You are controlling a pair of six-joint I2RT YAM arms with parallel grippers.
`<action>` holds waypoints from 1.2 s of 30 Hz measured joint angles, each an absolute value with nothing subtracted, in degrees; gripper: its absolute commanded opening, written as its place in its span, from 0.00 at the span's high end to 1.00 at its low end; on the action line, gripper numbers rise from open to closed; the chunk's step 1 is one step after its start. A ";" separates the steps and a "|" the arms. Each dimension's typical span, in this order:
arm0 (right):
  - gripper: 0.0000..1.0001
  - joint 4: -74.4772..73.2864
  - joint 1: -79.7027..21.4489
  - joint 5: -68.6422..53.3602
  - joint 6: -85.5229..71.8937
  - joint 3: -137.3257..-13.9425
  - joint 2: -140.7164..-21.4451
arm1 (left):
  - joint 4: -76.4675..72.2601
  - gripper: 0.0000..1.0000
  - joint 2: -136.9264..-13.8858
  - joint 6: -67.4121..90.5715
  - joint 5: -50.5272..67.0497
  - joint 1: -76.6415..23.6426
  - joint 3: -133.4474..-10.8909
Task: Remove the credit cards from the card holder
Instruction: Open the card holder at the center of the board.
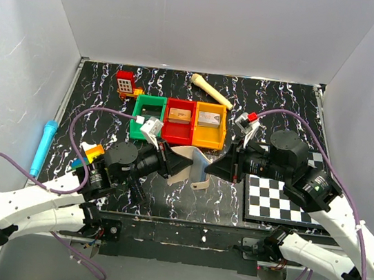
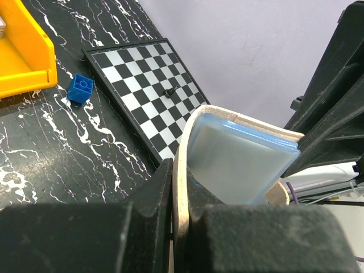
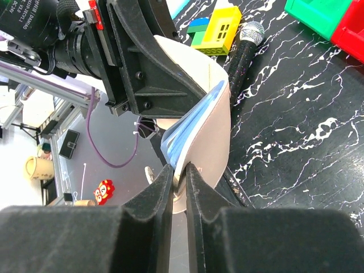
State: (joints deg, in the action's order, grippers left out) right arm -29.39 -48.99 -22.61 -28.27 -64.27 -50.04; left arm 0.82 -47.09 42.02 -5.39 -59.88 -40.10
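Note:
The card holder [image 1: 190,165], a tan folding wallet with pale blue-grey lining, hangs open above the table between both arms. My left gripper [image 1: 170,160] is shut on the edge of one flap; in the left wrist view its jaws [image 2: 181,170] pinch the tan rim, with the lining [image 2: 239,159] spread beyond them. My right gripper [image 1: 216,168] comes from the right, and its jaws [image 3: 180,170] pinch the rim of the other flap [image 3: 213,131]. Blue layers [image 3: 187,128] show inside the fold. I cannot tell credit cards from lining there.
Green [image 1: 148,117], red [image 1: 179,120] and yellow [image 1: 210,124] bins stand behind the wallet. A chequered board [image 1: 279,200] lies at the right, a blue brick [image 2: 80,89] beside it. A blue microphone [image 1: 42,146] lies far left and a pale yellow one at the back.

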 measured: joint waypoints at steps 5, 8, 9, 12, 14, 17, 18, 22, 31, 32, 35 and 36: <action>0.99 -29.52 -48.86 -22.39 -28.29 -64.27 -50.09 | 0.78 0.78 -47.09 42.00 -5.08 -59.86 -40.05; 0.99 -30.15 -48.86 -21.65 -28.27 -64.27 -50.26 | 0.40 0.47 -47.31 42.00 -4.91 -59.88 -40.03; 0.99 -30.61 -48.86 -21.19 -28.25 -64.27 -50.43 | -0.23 0.41 -47.37 42.22 -4.67 -59.88 -40.03; 0.99 -31.75 -48.82 -20.36 -28.25 -64.27 -51.18 | -1.98 0.34 -47.42 42.74 -3.90 -59.88 -39.99; 0.99 -32.62 -48.82 -19.70 -28.23 -64.27 -51.62 | -3.38 0.32 -47.42 43.11 -3.51 -59.88 -39.77; 0.99 -33.32 -48.84 -19.22 -28.23 -64.29 -51.96 | -4.80 0.32 -47.42 43.38 -3.05 -59.88 -39.29; 0.99 -33.41 -48.82 -19.14 -28.23 -64.31 -52.01 | -5.08 0.32 -47.42 43.46 -2.90 -59.86 -39.09; 0.99 -34.52 -48.82 -18.17 -28.29 -64.88 -52.62 | -5.26 0.31 -48.16 43.53 -2.31 -59.86 -38.94; 0.99 -37.30 -48.86 -16.14 -28.34 -66.22 -53.91 | -5.19 0.29 -50.39 43.59 -1.34 -59.86 -38.96; 0.99 -37.36 -48.86 -15.97 -28.34 -66.24 -53.91 | -5.17 0.30 -50.48 43.64 -1.26 -59.86 -38.96; 0.99 -37.50 -48.86 -15.53 -28.34 -66.24 -53.89 | -5.15 0.35 -50.43 43.70 -1.30 -59.86 -38.96; 0.99 -37.54 -48.86 -15.44 -28.32 -66.24 -53.87 | -5.10 0.37 -50.41 43.70 -1.34 -59.86 -38.96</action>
State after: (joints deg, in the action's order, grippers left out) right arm -37.54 -48.86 -15.44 -28.32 -66.24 -53.87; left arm -5.10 -50.41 43.70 -1.34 -59.86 -38.96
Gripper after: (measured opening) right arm 0.129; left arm 0.679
